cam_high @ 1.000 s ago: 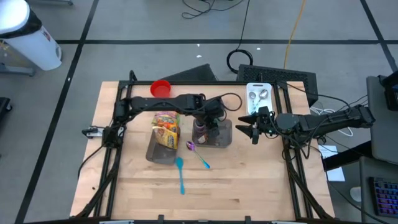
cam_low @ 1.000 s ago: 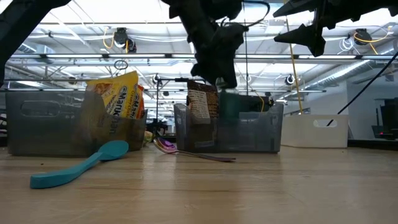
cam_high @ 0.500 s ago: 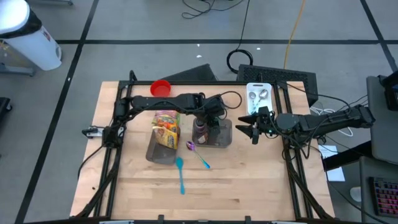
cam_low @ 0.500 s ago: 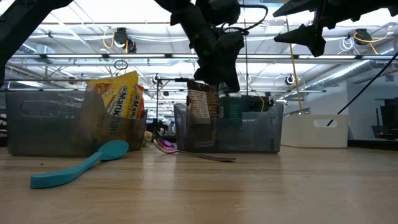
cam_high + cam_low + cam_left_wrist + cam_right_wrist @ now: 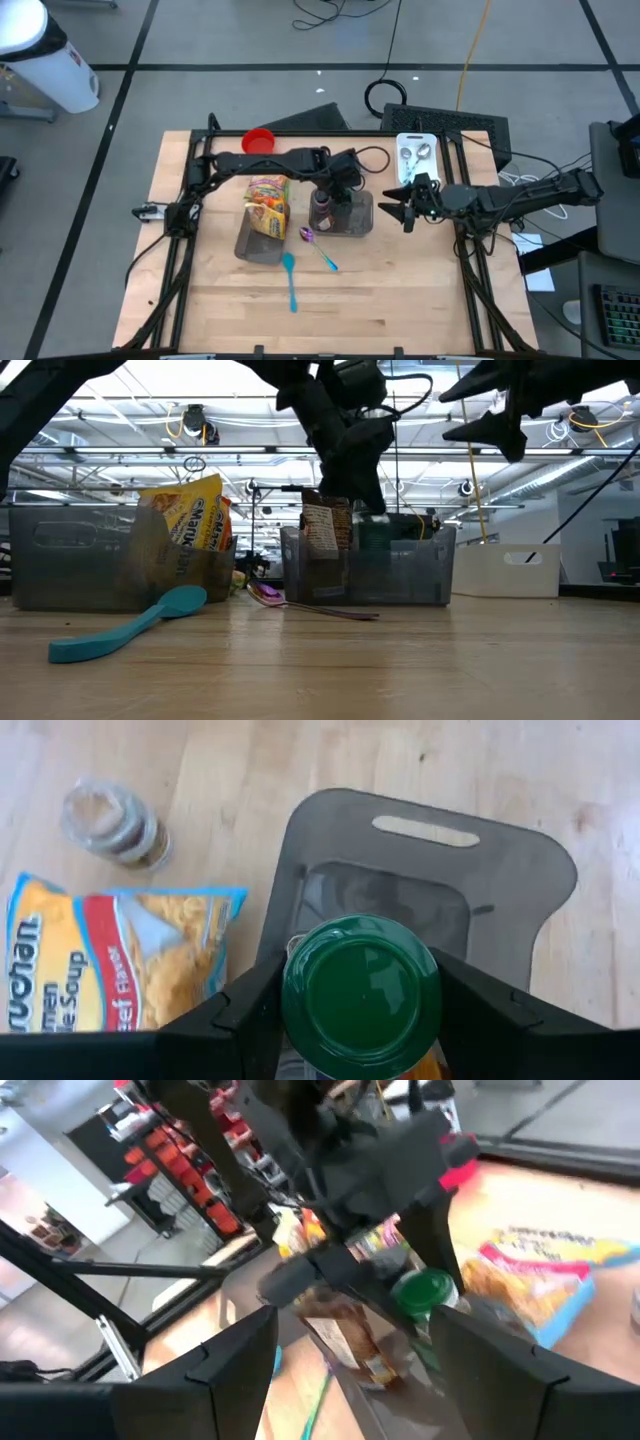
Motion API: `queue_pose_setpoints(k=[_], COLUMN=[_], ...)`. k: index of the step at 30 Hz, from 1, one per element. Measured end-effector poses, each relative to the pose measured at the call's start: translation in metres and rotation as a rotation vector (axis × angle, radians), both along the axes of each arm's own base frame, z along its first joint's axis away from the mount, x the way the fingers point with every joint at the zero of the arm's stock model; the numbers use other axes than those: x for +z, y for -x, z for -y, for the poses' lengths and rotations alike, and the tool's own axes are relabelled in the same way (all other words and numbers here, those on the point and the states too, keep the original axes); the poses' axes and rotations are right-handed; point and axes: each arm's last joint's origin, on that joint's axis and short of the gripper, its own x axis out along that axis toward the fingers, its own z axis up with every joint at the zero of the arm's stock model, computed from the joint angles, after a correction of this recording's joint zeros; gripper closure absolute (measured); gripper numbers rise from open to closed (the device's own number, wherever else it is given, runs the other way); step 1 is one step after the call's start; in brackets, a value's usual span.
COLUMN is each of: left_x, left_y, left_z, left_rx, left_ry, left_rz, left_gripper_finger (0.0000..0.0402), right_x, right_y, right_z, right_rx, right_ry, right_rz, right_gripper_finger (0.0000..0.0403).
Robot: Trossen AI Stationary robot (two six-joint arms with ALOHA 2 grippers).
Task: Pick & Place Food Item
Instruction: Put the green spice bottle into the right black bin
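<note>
My left gripper (image 5: 345,195) is shut on a jar with a green lid (image 5: 360,990), held over the grey bin (image 5: 520,890) at the table's middle. In the low view the jar reaches down behind the bin's wall (image 5: 410,575); whether it rests on the floor is hidden. A brown labelled jar (image 5: 322,530) stands at the bin's left end. My right gripper (image 5: 405,210) hangs open in the air to the right of the bin, pointing level toward it, with nothing between its fingers. My left gripper pinches the green lid by its rim (image 5: 292,995), one finger (image 5: 240,1015) on each side. The fingers come from above, slanting down from the far side. The jar hangs upright below them, inside the bin's outline.
A second grey bin (image 5: 255,245) to the left holds a yellow noodle packet (image 5: 267,205). A teal spoon (image 5: 290,280) and a purple spoon (image 5: 318,248) lie in front of the bins. A red bowl (image 5: 258,142) and a white tray (image 5: 417,152) stand at the far edge. The left wrist view shows a soup packet (image 5: 110,960).
My left gripper has sunk a little toward the middle bin with the green-lidded jar and has rolled slightly about its own pointing line. The jar stays upright in the hold.
</note>
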Motion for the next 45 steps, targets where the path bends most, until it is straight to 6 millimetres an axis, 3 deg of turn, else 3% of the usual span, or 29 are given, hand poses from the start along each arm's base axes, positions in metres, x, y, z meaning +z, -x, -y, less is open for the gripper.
queue_pose_setpoints(k=[8,18,33,39,45], left_x=[-0.002,-0.023,-0.024,-0.027,-0.029], left_y=[0.0,-0.008,-0.009,-0.008,-0.007], left_z=[-0.001,0.0,-0.001,-0.001,-0.001], left_rx=[-0.059,-0.079,-0.058,-0.03,-0.016], left_ry=[-0.036,-0.004,0.006,0.02,0.032], left_rz=[-0.008,-0.036,-0.035,-0.05,-0.071], left_gripper_finger=[0.0189,0.0189,0.0188,0.0154,0.0149], right_x=[-0.01,-0.011,-0.011,-0.011,-0.011], right_y=[0.001,0.001,0.001,0.001,0.001], right_z=[0.0,0.0,0.0,0.0,0.0], right_rx=[-0.008,-0.01,-0.01,-0.01,-0.01], right_ry=[-0.027,-0.026,-0.026,-0.026,-0.026], right_rz=[-0.012,-0.012,-0.012,-0.013,-0.012], right_gripper_finger=[0.0149,0.0149,0.0149,0.0149,0.0149])
